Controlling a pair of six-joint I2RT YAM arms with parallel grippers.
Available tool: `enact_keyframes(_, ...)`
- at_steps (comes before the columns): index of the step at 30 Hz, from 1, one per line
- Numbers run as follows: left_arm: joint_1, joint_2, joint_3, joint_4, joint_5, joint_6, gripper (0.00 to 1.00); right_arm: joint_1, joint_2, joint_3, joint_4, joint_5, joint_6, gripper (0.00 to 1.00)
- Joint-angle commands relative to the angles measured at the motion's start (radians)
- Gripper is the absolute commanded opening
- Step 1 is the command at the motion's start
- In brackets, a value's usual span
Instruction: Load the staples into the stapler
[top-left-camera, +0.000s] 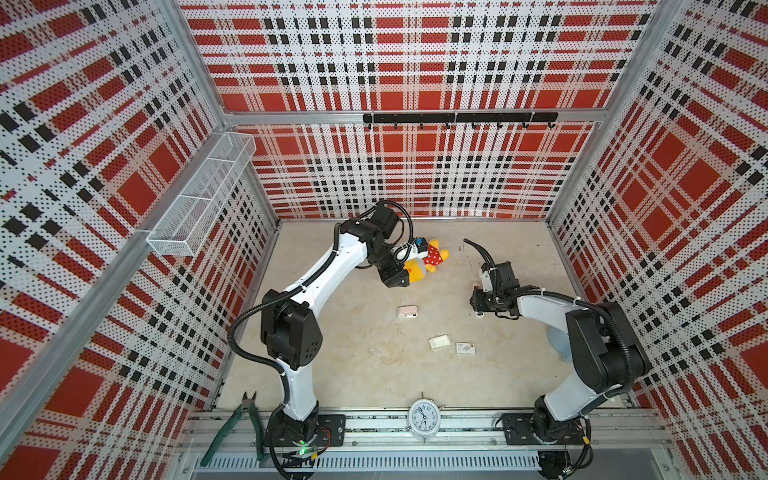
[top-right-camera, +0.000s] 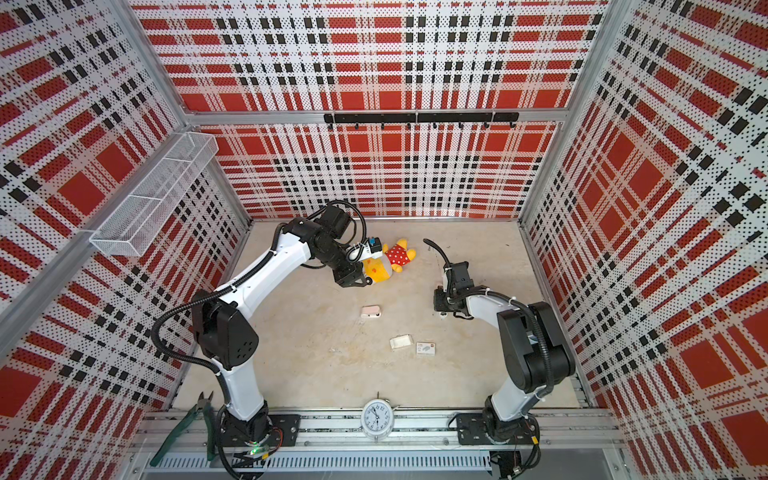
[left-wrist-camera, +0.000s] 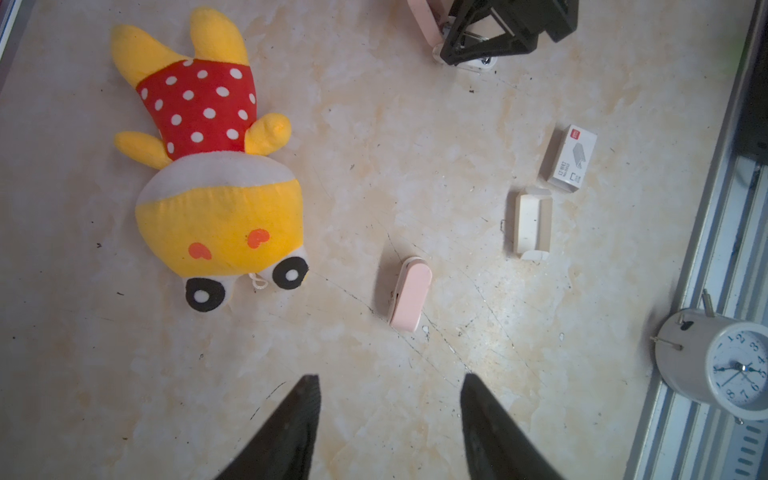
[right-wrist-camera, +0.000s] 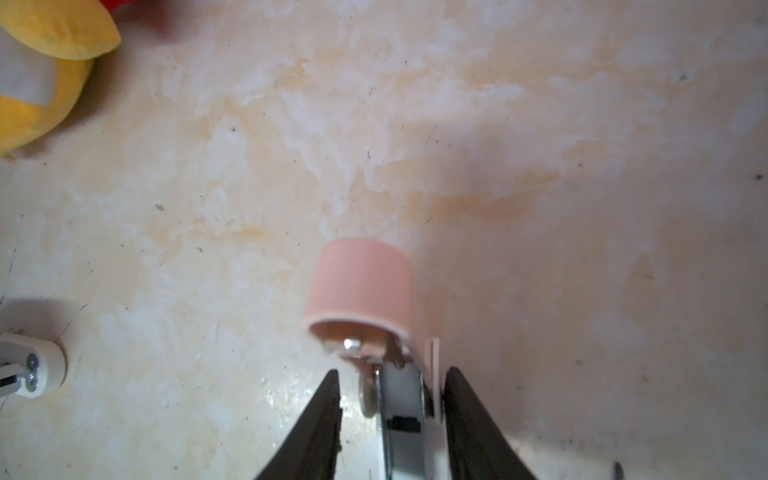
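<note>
A pink stapler (right-wrist-camera: 361, 286) stands open on the table with its lid raised. My right gripper (right-wrist-camera: 390, 374) straddles its white and metal lower part, jaws apart, with a gap on one side. In both top views the right gripper (top-left-camera: 478, 305) hangs low right of centre. A second pink stapler (left-wrist-camera: 410, 295) lies shut mid-table (top-left-camera: 407, 311). My left gripper (left-wrist-camera: 390, 378) is open and empty above bare table, beside the plush toy (top-left-camera: 428, 259). The staples are hidden; no strip shows.
A white box with grey print (left-wrist-camera: 569, 160) and an open white tray (left-wrist-camera: 533, 222) lie near the front. The white end of the open stapler shows by the right gripper. An alarm clock (top-left-camera: 423, 417) and green pliers (top-left-camera: 237, 424) rest on the front rail.
</note>
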Motion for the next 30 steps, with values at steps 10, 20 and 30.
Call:
enact_keyframes(10, 0.013, -0.047, -0.018, -0.007, 0.027, 0.001, 0.59, 0.019, 0.068, 0.080, 0.008, -0.047, -0.070, 0.32)
enact_keyframes(20, 0.017, -0.051, -0.035, 0.000, 0.027, 0.002, 0.59, 0.085, 0.114, 0.143, 0.015, -0.065, -0.117, 0.32)
enact_keyframes(30, 0.034, -0.060, -0.060, 0.011, 0.047, -0.005, 0.59, 0.137, 0.138, 0.175, 0.042, -0.149, -0.176, 0.38)
